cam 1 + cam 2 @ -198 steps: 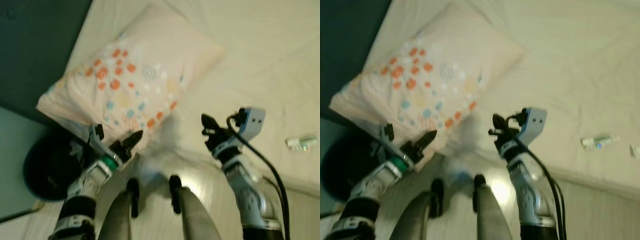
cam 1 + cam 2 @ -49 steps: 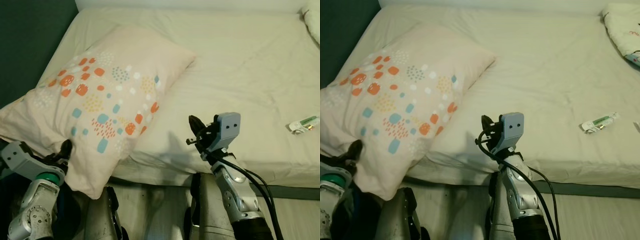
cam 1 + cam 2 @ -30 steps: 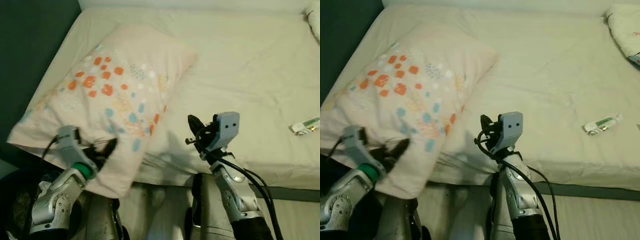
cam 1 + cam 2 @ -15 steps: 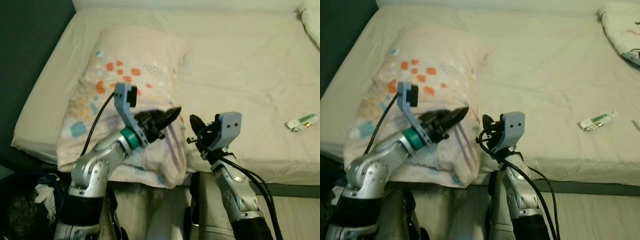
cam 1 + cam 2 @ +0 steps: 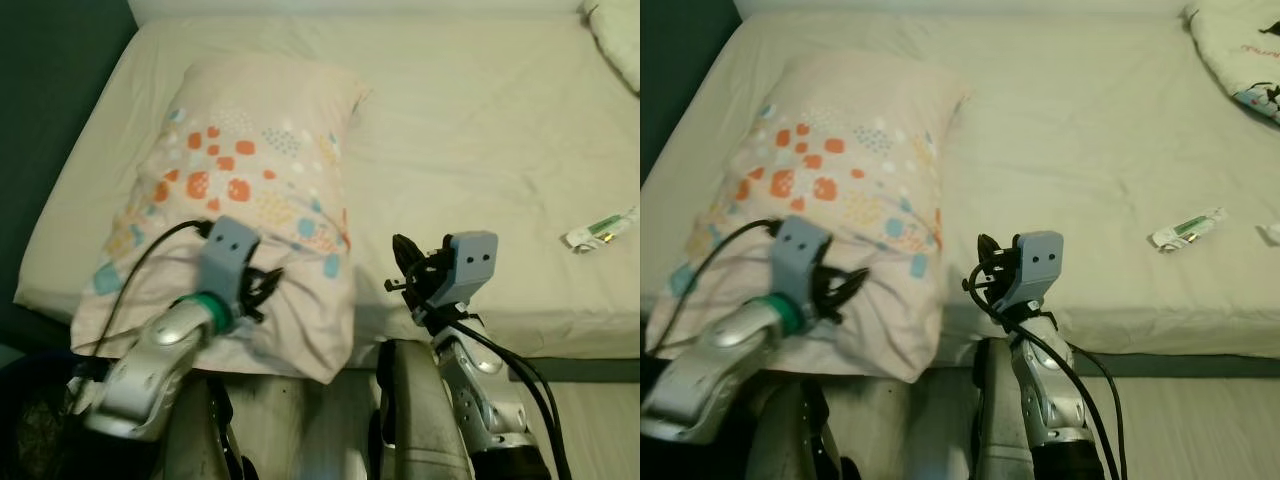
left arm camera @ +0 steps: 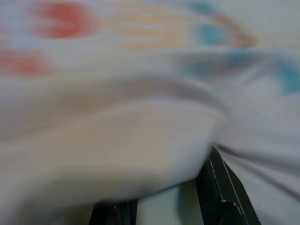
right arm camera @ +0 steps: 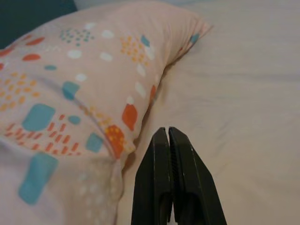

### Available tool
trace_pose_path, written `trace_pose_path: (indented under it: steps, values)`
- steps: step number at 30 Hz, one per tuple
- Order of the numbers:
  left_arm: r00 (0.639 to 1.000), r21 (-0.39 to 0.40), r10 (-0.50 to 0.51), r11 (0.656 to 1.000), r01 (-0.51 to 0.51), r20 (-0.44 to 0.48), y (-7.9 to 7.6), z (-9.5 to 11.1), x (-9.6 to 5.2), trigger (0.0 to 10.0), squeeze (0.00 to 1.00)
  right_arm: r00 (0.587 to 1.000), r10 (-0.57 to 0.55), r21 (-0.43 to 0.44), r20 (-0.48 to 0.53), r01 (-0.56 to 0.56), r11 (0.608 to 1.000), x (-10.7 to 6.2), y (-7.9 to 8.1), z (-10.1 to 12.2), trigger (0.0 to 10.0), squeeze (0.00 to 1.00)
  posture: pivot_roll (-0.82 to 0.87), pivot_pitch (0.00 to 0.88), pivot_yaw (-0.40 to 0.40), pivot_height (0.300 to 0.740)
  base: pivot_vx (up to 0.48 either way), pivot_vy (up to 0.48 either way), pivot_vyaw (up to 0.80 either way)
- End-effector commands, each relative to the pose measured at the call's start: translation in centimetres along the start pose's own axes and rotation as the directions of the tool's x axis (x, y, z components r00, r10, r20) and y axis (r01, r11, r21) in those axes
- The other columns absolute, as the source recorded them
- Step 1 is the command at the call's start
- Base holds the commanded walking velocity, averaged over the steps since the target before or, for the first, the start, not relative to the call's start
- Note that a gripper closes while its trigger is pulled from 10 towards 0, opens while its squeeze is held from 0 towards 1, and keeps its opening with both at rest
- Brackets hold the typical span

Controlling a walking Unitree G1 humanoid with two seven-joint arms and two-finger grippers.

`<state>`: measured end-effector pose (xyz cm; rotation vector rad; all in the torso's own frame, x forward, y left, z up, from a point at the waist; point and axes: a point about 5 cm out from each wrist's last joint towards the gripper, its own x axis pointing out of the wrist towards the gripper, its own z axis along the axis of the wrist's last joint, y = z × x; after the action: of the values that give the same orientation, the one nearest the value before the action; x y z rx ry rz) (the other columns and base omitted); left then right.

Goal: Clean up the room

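1. Left gripper (image 5: 262,287) sits at the near end of the pillow (image 5: 250,190), fingers parted with a fold of the pillowcase pushed between them. In our left wrist view the cloth fills the gap between both fingers (image 6: 224,194); we cannot tell whether they are pinching it or only resting against it.
2. Pillow lies on the bed (image 5: 480,130) at the robot's left, long axis running away from us, its near end hanging past the mattress edge.
3. Right gripper (image 5: 985,275) hovers just beside the pillow's near right corner, fingers (image 7: 161,187) pressed together, holding nothing.
4. Tube (image 5: 600,230), small and white with green print, lies well apart on the sheet at far right.
5. Our judgement for the step: grip deep in the fold, not the thin hem, then push the pillow further onto the mattress until nothing overhangs; keep the right gripper out of the cloth.
6. Pillow appearance: pale pink case, orange, teal and yellow dot patches, soft and creased where the left gripper meets it.
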<state>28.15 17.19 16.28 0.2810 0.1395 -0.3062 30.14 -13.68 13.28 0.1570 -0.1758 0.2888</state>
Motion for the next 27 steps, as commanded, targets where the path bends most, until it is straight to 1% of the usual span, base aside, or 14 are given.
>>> trace_pose_path:
  steps: [1,2,3,6,8,9,13,17,19,21,22,23,24,27]
  values:
    - [0.986,0.047,0.166,0.985,-0.166,0.008,2.3,0.6,-1.5,10.0,0.00,1.000,0.004,0.004,-0.020,-0.004,1.000,-0.1,0.2,-0.5,10.0,0.00,-0.03,0.170,0.089,0.511,0.000,0.000,0.00]
    - [0.986,0.047,0.166,0.985,-0.166,0.008,2.3,0.6,-1.5,10.0,0.00,1.000,0.004,0.004,-0.020,-0.004,1.000,-0.1,0.2,-0.5,10.0,0.00,-0.03,0.170,0.089,0.511,0.000,0.000,0.00]
    - [0.958,0.033,0.283,0.958,-0.285,0.038,3.7,1.2,-2.7,10.0,1.00,1.000,0.005,0.010,-0.020,-0.004,1.000,0.1,0.2,-0.5,10.0,0.00,-0.02,0.171,0.085,0.511,0.000,0.000,0.00]
    - [0.919,0.029,0.380,0.923,-0.385,0.104,4.8,2.4,-4.6,10.0,1.00,1.000,0.012,0.022,-0.016,-0.011,1.000,0.6,0.2,-0.3,10.0,0.00,0.00,0.174,0.079,0.511,0.000,0.000,0.00]
    - [0.919,0.029,0.380,0.923,-0.385,0.104,4.8,2.4,-4.6,10.0,1.00,1.000,0.012,0.022,-0.016,-0.011,1.000,0.6,0.2,-0.3,10.0,0.00,0.00,0.174,0.079,0.511,0.000,0.000,0.00]
    - [0.889,0.008,0.424,0.902,-0.432,0.174,5.0,3.7,-6.1,10.0,1.00,1.000,0.027,0.024,-0.007,-0.027,0.999,1.4,0.2,0.1,10.0,0.00,0.03,0.179,0.074,0.511,0.000,0.000,0.00]
    - [0.851,-0.030,0.483,0.873,-0.488,0.205,5.6,4.2,-6.6,10.0,1.00,0.999,0.034,0.024,0.003,-0.034,0.999,1.9,0.1,0.4,10.0,0.00,0.03,0.180,0.071,0.511,0.000,0.000,0.00]
    - [0.762,0.048,0.617,0.771,-0.636,0.196,7.7,3.9,-4.7,10.0,1.00,0.999,0.035,0.026,0.016,-0.036,0.999,2.3,0.2,0.8,10.0,0.00,0.01,0.181,0.068,0.511,0.000,0.000,0.00]
    - [0.811,0.074,0.559,0.814,-0.577,0.171,7.2,3.7,-2.4,10.0,1.00,0.999,0.034,0.028,0.017,-0.035,0.999,2.2,0.2,0.8,10.0,0.00,0.00,0.179,0.066,0.511,0.000,0.000,0.00]
    - [0.811,0.074,0.559,0.814,-0.577,0.171,7.2,3.7,-2.4,10.0,1.00,0.999,0.034,0.028,0.017,-0.035,0.999,2.2,0.2,0.8,10.0,0.00,0.00,0.179,0.066,0.511,0.000,0.000,0.00]
    - [0.856,0.089,0.502,0.854,-0.513,0.121,6.7,3.1,-0.9,10.0,0.00,0.999,0.031,0.027,0.014,-0.032,0.999,2.1,0.2,0.7,10.0,0.00,-0.01,0.180,0.071,0.511,0.000,0.000,0.00]
    - [0.914,0.041,0.405,0.913,-0.406,0.034,5.9,2.3,1.4,10.0,0.00,1.000,0.028,0.027,0.011,-0.028,0.999,1.9,0.3,0.6,10.0,0.00,-0.02,0.181,0.069,0.511,0.000,0.000,0.00]
    - [0.914,0.041,0.405,0.913,-0.406,0.034,5.9,2.3,1.4,10.0,0.00,1.000,0.028,0.027,0.011,-0.028,0.999,1.9,0.3,0.6,10.0,0.00,-0.02,0.181,0.069,0.511,0.000,0.000,0.00]
    - [0.967,-0.172,0.248,0.952,-0.255,-0.057,4.6,1.9,5.7,10.0,0.00,1.000,0.017,0.035,0.008,-0.017,0.999,1.4,0.4,0.4,10.0,0.00,-0.04,0.185,0.077,0.511,0.000,0.000,0.00]
